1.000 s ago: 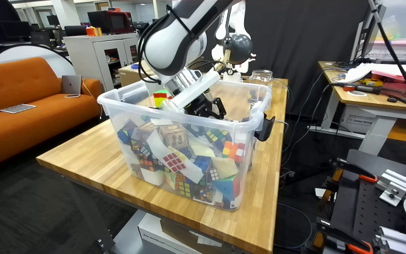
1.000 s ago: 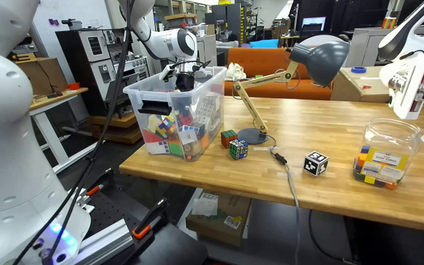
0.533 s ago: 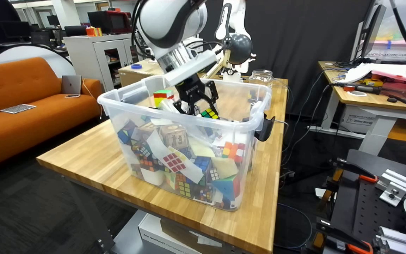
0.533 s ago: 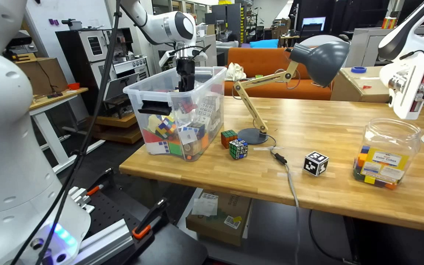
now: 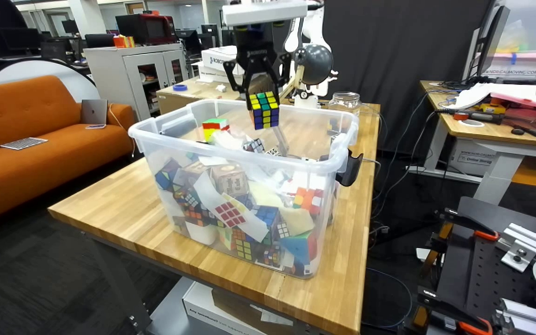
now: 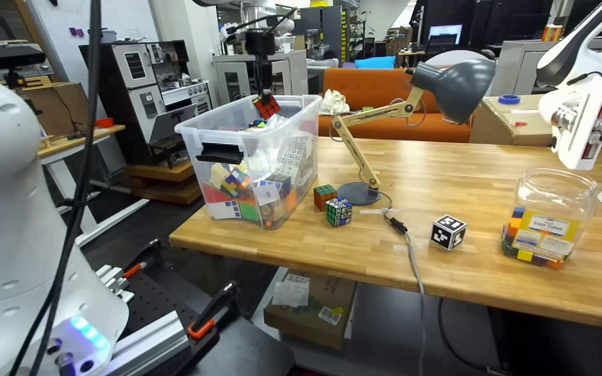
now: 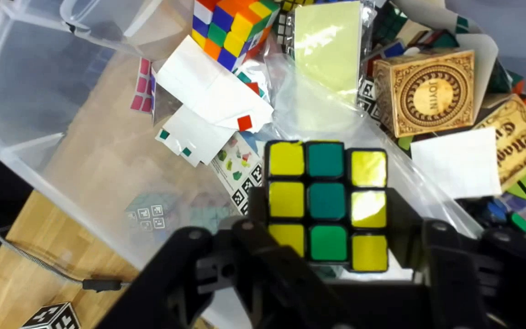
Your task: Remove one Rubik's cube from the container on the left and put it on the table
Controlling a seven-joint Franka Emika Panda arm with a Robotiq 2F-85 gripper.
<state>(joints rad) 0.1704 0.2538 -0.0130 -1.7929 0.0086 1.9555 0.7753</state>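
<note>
The bin (image 5: pixel 235 153) is clear, smooth plastic with a soft shine on its rim. Wood in narrow strips, faintly glossy, makes up the table (image 6: pixel 426 172). In the wrist view the cube (image 7: pixel 327 203) has shiny plastic squares, with glare at two and three o'clock on its face; the gripper (image 7: pixel 329 217) looks mostly matt. There, the packet (image 7: pixel 329 59) at one o'clock gleams in its plastic wrap; the paper (image 7: pixel 454 164) at three is matt. In an exterior view, the couch (image 5: pixel 40 125) at nine o'clock looks like cloth, as does the matt curtain (image 5: pixel 412 83) at two.
</note>
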